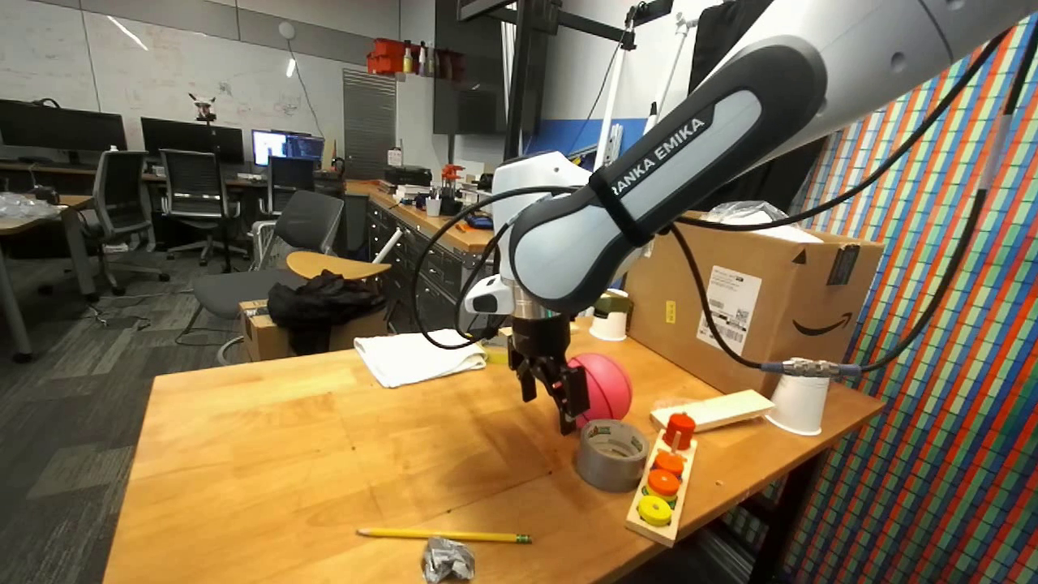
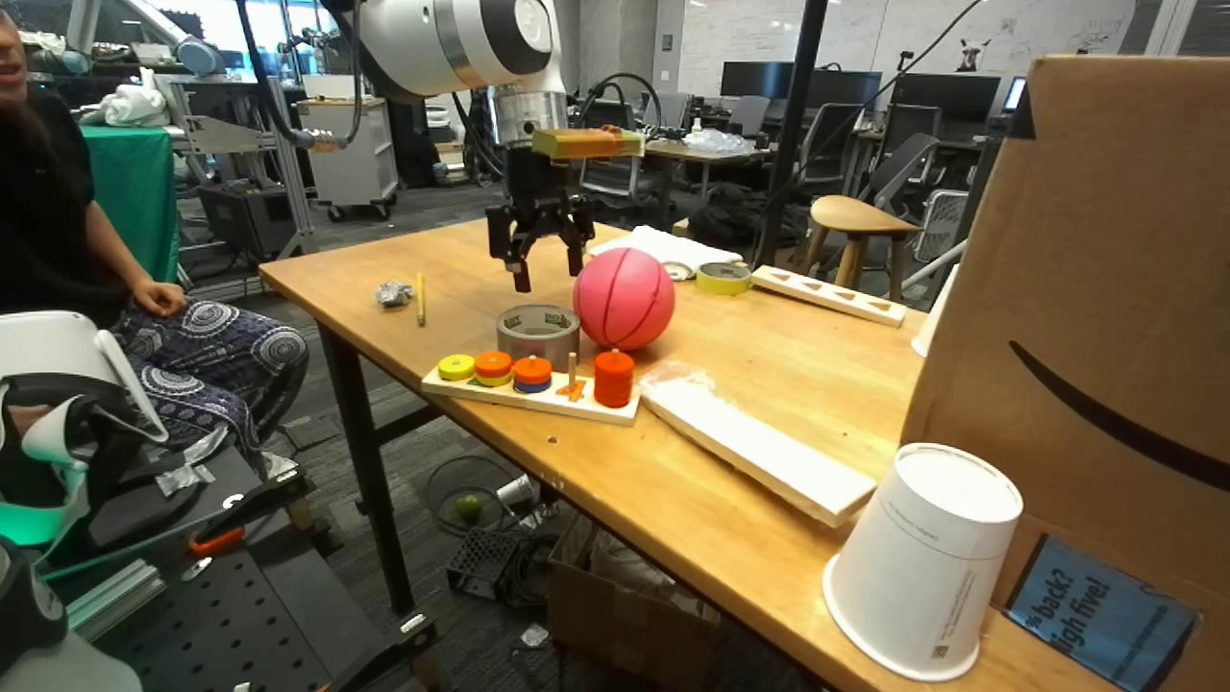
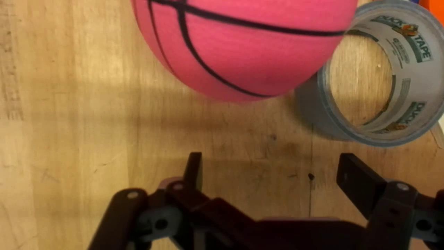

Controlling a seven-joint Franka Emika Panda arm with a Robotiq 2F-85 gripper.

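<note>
Currently I hold the gripper above the table, its fingers spread apart. In my wrist view, the pink ball sits just beyond the fingertips; the duct tape roll stands beside it, past the fingertip on the right.

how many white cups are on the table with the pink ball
2: an upside-down cup near the cardboard box, and a second cup behind the pink ball in an exterior view. The box may hide more.
</note>
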